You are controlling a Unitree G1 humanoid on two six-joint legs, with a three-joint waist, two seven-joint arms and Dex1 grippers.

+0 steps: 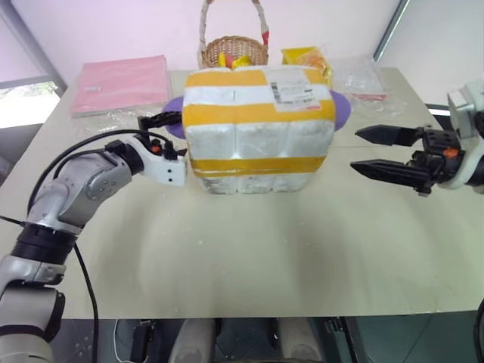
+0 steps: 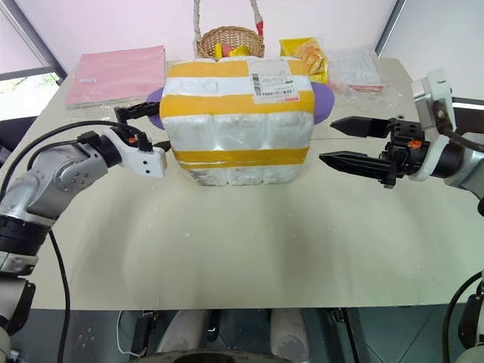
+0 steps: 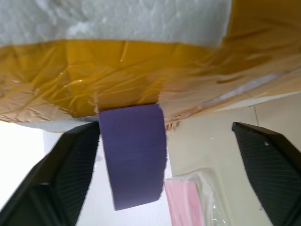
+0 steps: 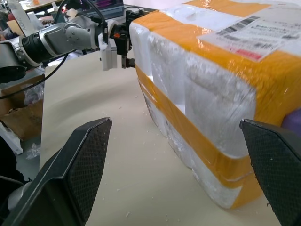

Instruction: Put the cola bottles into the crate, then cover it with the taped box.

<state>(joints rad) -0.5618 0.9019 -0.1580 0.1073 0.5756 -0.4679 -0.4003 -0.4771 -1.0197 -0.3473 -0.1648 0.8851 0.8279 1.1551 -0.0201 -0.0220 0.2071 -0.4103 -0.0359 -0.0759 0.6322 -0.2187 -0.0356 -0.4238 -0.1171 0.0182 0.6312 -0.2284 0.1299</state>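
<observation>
Two hands were positioned on either side of the taped box (image 1: 259, 128), which stood upright near the middle of the beige counter (image 1: 249, 257). The box was wrapped in wide yellow tape bands, and a white shipping label (image 1: 296, 92) was seen on its top, toward the right. A second yellow band was visible around the lower edge of the foam; this belonged to the same box. The left hand (image 1: 168, 141) was held level against the box's left side, with its fingers (image 3: 70, 169) spread wide and nothing gripped between them. The right hand (image 1: 378, 151) was held level, clear of the box's right side, its fingers (image 4: 80, 165) likewise set wide apart and empty. A purple sheet (image 3: 134, 155) was seen projecting from behind the box on both sides. A wicker basket (image 1: 233, 49), a pink packet (image 1: 121, 83) and clear plastic bags (image 1: 359, 76) were located at the far edge of the counter.
</observation>
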